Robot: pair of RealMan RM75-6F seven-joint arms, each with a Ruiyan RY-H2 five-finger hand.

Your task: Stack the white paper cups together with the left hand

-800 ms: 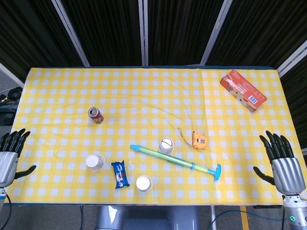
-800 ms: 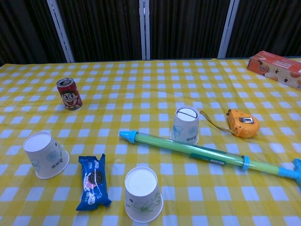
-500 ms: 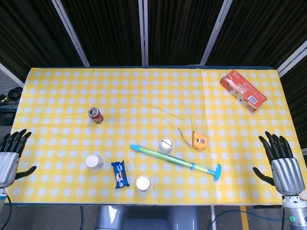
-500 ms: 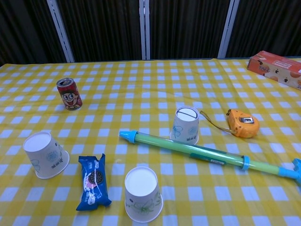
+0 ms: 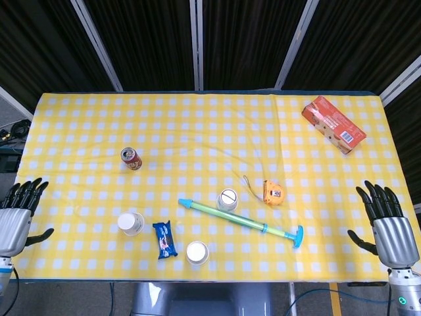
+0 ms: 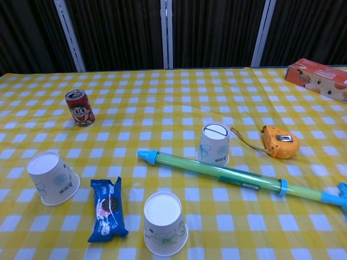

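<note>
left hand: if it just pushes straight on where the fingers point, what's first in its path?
Probably nothing. The left hand sits at the table's left edge with fingers pointing toward the far side; that strip looks free. The nearest paper cup and the can lie off to its side. Depth is unclear.

Three paper cups [image 6: 52, 177], one can [image 6: 79, 108], one water gun [image 6: 238, 177], one tape measure [image 6: 278, 141].

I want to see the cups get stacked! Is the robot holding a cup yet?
No. The left hand and right hand are both open and empty, over the table's edges, away from the three paper cups.
</note>
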